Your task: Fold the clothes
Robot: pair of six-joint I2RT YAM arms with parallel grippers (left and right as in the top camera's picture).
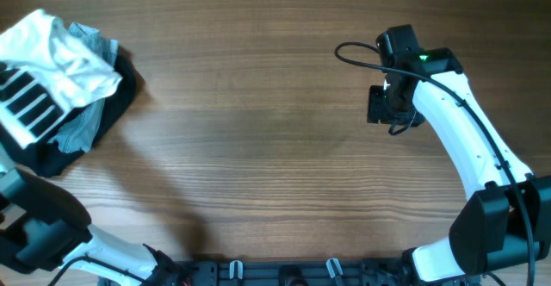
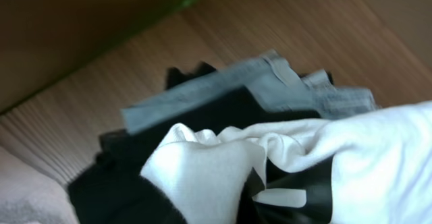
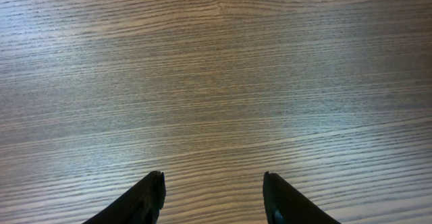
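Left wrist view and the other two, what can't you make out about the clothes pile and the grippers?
- Left gripper: no view shows its fingers; the left arm runs off the overhead's left edge.
- White T-shirt: crumpled and cut by the overhead's left edge; blurred in the left wrist view.
- Black garment and denim piece: mostly buried under the shirt, shapes unreadable.

Wood-grain table [image 1: 258, 148], soft glare across middle; green strip [image 2: 172, 8] along edge, brown surface [image 2: 67, 21] beyond.

Soft matt white cloth T-shirt [image 1: 65, 62], smooth wood-grain table [image 1: 258, 148]
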